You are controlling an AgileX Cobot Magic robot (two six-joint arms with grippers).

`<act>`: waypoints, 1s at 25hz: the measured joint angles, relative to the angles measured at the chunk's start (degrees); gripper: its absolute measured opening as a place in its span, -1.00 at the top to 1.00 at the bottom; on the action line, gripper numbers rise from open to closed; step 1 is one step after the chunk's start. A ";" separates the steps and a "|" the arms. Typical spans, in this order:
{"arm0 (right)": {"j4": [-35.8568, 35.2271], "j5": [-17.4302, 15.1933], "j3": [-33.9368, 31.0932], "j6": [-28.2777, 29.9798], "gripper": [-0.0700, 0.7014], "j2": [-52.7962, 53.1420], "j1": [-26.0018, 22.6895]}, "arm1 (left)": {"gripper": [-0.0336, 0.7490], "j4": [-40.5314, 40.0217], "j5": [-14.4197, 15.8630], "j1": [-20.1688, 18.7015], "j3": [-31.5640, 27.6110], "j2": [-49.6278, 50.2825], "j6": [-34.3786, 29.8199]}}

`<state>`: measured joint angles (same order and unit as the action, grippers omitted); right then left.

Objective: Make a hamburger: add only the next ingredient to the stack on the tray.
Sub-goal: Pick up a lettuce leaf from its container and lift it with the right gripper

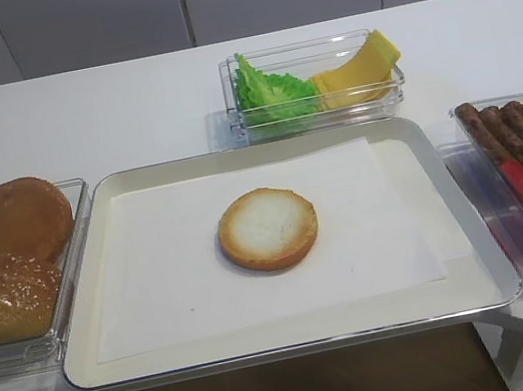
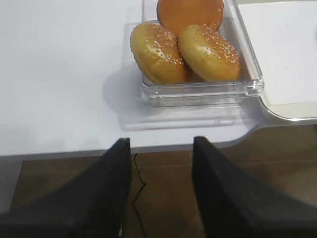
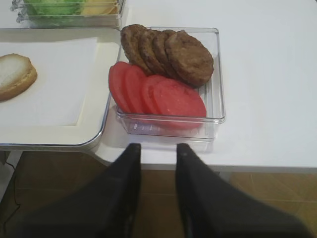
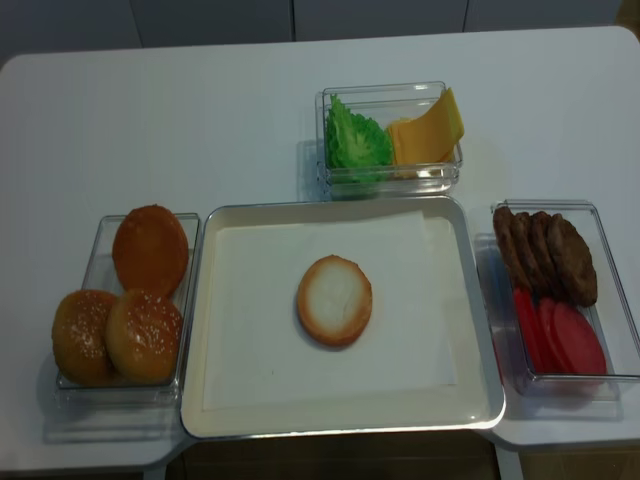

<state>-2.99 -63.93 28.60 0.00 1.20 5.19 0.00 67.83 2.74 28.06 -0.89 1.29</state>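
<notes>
- The bun bottom (image 4: 334, 300) lay cut face up at the middle of the tray (image 4: 470, 300), bare, so lettuce was the layer to go on.
- The lettuce leaf (image 4: 355, 140) sat at twelve o'clock from the bun, in the clear container (image 4: 390, 178) just beyond the tray's far rim, with the cheese slices (image 4: 428, 130) pressed against its three o'clock side.
- Best approach, by my reading: come down on the leaf's nine o'clock edge, away from the cheese, pinch one frill only, lift clear of the wall, then centre it over the bun (the leaf looked wider than the bun).
- The right gripper (image 3: 158, 148) hung off the table edge at six o'clock from the box of tomato slices (image 3: 163, 96) and patties (image 3: 173, 49), fingers parted by a narrow gap, holding nothing, touching nothing.
- The left gripper (image 2: 161, 144) hung spread and empty below the sesame buns (image 2: 185, 52).
</notes>
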 joint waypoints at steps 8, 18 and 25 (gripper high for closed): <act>-4.55 8.07 1.02 0.00 -0.40 0.00 0.00 | 0.14 0.00 0.00 0.00 0.00 0.00 0.00; -8.25 15.53 6.64 -0.45 -0.40 -16.25 0.00 | 0.14 0.00 0.00 0.00 0.00 0.00 0.00; -12.48 22.82 13.43 -0.41 -0.38 -35.09 0.00 | 0.14 0.00 0.00 0.00 0.00 0.00 0.00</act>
<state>-15.47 -41.11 42.03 -0.41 -33.89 5.19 0.00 67.83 2.74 28.06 -0.89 1.29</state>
